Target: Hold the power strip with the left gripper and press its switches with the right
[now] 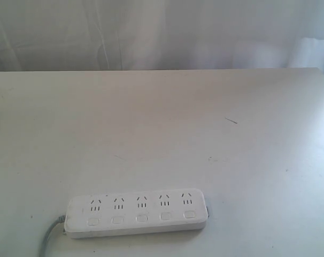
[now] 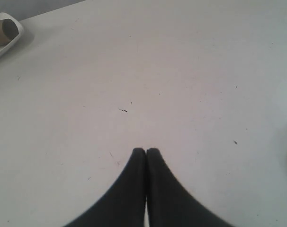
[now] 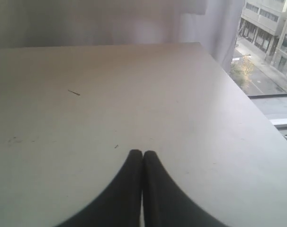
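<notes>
The long white power strip [image 1: 136, 213] lies flat near the table's front edge in the exterior view, its grey cord [image 1: 48, 237] leaving at its left end. Its several small white switches [image 1: 141, 218] run in a row below the socket sets. Neither arm shows in the exterior view. My left gripper [image 2: 146, 150] is shut, black fingers pressed together over bare table, holding nothing. My right gripper [image 3: 143, 152] is likewise shut and empty above bare table. The strip appears in neither wrist view.
The white table [image 1: 162, 134] ends at a white curtain [image 1: 162, 32] behind. A small dark mark [image 1: 231, 120] lies on the tabletop. A white rounded object [image 2: 4, 33] sits at one corner of the left wrist view. The table's edge and a window [image 3: 266, 42] show in the right wrist view.
</notes>
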Robot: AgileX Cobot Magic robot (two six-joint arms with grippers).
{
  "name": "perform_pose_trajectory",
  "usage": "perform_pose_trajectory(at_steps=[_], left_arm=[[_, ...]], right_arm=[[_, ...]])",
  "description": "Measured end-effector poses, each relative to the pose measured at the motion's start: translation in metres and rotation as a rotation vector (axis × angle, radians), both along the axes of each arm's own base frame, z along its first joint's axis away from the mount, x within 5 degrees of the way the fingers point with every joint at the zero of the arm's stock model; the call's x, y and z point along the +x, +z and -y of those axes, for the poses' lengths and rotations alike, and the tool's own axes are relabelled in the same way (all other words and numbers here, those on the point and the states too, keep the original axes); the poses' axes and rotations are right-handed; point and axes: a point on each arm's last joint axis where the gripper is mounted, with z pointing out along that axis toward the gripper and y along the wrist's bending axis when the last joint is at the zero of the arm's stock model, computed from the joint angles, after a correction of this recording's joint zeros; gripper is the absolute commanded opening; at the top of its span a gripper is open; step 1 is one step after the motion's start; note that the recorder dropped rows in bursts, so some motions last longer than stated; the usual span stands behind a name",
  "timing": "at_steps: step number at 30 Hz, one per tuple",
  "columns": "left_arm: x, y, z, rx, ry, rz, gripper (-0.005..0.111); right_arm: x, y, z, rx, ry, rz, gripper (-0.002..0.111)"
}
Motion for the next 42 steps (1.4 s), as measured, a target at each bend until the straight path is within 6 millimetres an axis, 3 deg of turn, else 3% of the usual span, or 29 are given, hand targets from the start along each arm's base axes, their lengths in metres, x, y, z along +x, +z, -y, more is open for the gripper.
perform_pose_trajectory(at_steps=[10, 42], left_arm=[[0.0, 0.0, 0.0, 0.0, 0.0, 0.0, 0.0], [0.0, 0.0, 0.0, -0.001, 0.0, 0.0, 0.0]], right_arm=[[-0.0002, -0.0012, -0.0011, -0.142, 0.049, -0.023, 0.0], [-0.0004, -0.0019, -0.0017, -0.142, 0.057, -0.031, 0.0]])
